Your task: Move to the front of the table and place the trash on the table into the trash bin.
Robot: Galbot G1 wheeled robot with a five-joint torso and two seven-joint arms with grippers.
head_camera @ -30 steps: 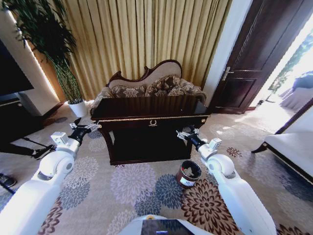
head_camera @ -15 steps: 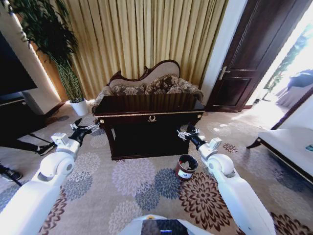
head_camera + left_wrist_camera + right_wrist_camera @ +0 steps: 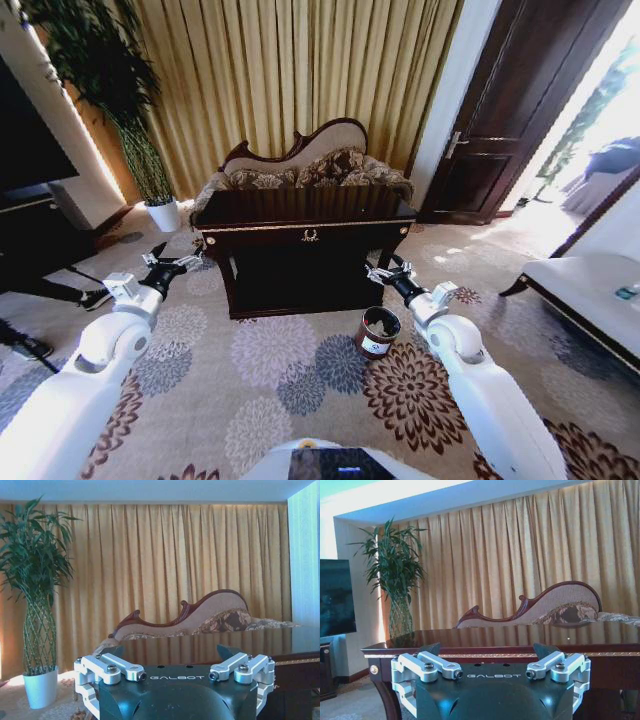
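Both white arms were raised ahead of the base: the left gripper (image 3: 172, 262) hung off the table's left front corner, fingers spread and holding nothing; the right gripper (image 3: 385, 272) hung by its right front leg, also spread and empty. Just beside the right arm, on the flowered carpet (image 3: 290, 385), stood the small round reddish-brown trash bin with a metal rim (image 3: 377, 331). Compared with a second before, the whole head view had shifted: the large dark glossy wooden table with gold trim (image 3: 305, 232) looked slightly smaller and higher up, so the base seemed to be backing away. The tabletop lay at a grazing angle, mirroring the gold curtains (image 3: 300, 70); no trash could be made out on it.
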